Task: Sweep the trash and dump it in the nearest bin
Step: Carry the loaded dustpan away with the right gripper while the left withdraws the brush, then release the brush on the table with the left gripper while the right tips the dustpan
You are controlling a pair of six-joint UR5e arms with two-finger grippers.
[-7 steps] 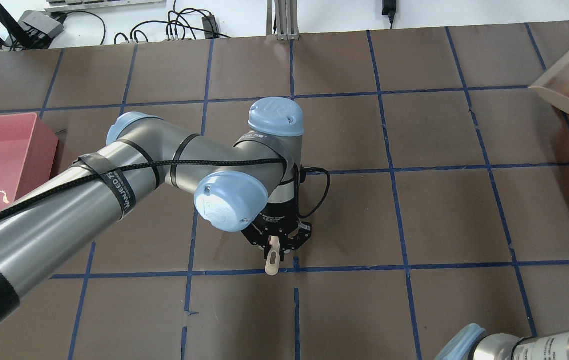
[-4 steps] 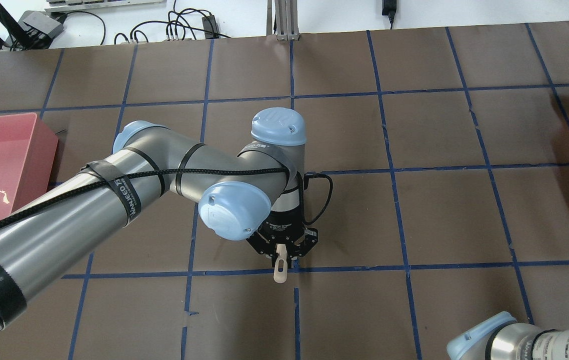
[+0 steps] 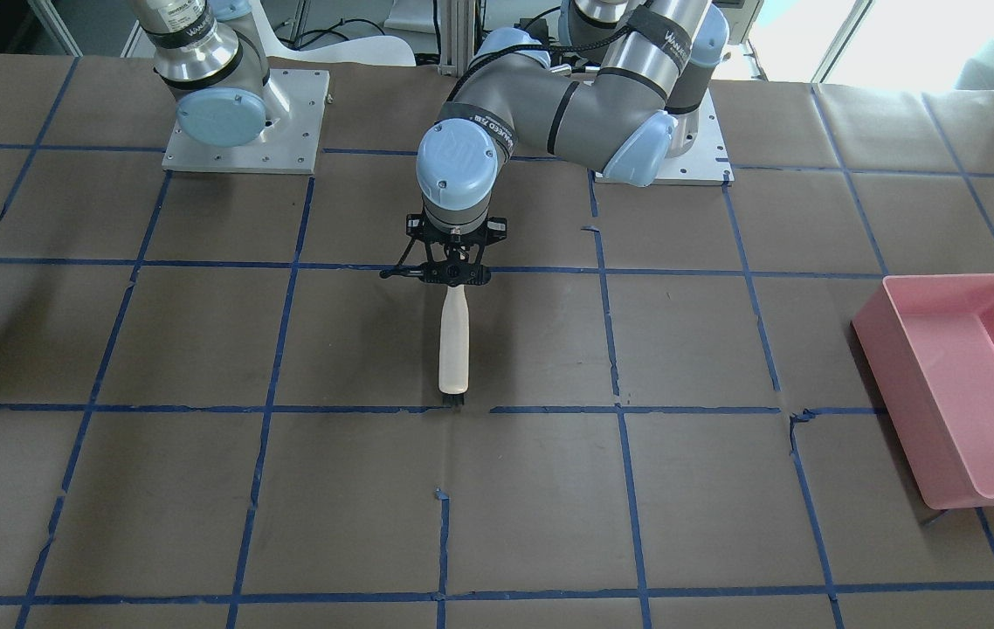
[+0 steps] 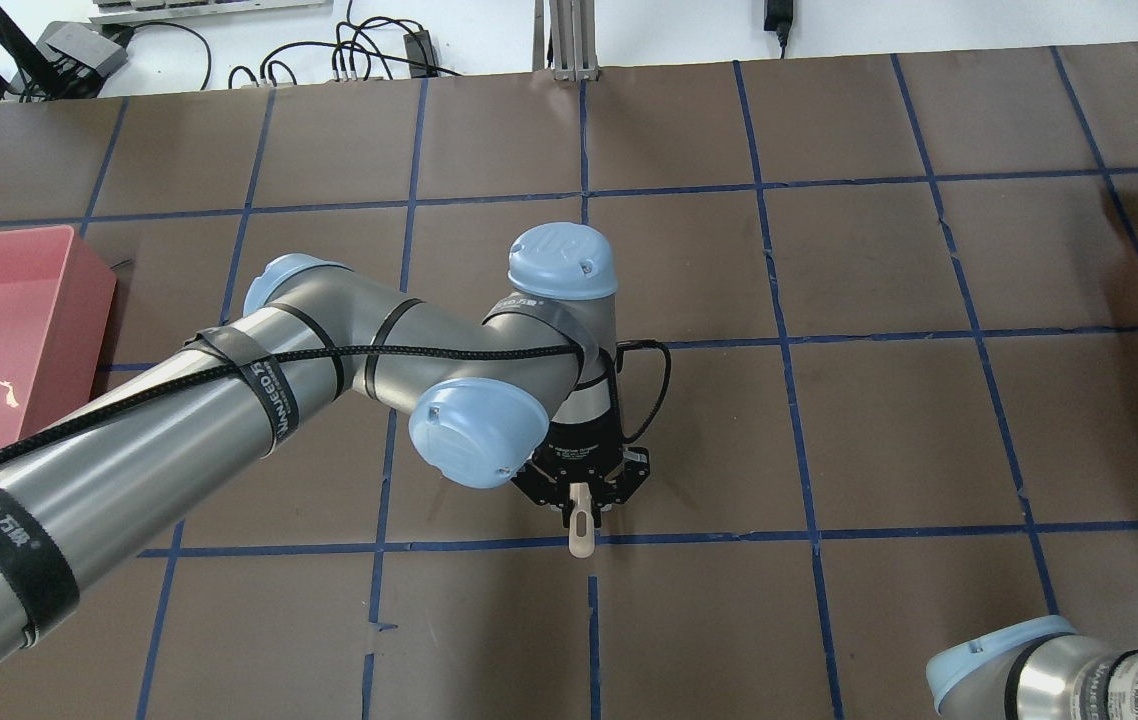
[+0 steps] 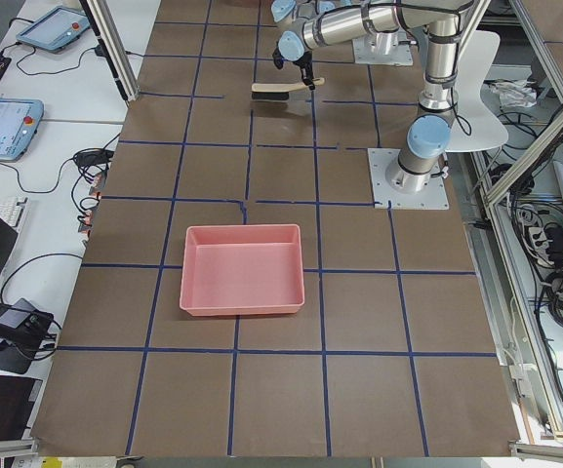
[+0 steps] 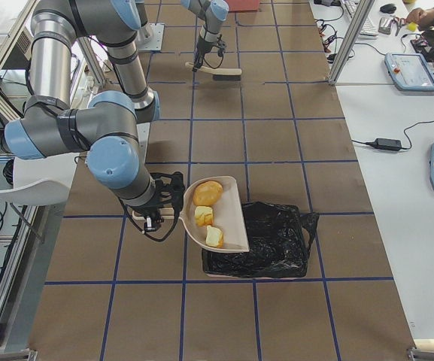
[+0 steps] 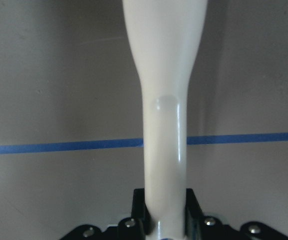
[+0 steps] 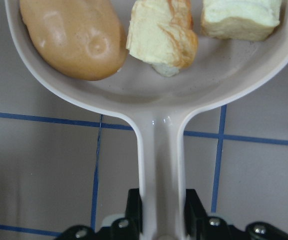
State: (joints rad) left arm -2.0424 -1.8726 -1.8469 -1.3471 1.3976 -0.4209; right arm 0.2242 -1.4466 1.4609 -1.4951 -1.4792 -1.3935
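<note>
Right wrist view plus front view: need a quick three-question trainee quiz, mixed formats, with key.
1. True or false: the dustpan is empty.
2. What does the left gripper hold? A) a pink bin B) the brush, by its handle C) nothing
3. How many pieces lie in the dustpan?

Key:
1. False.
2. B.
3. Three: one tan-brown lump and two pale chunks.

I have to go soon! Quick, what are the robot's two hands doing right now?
Left gripper: shut on the brush handle.
Right gripper: shut on the dustpan handle.
</note>
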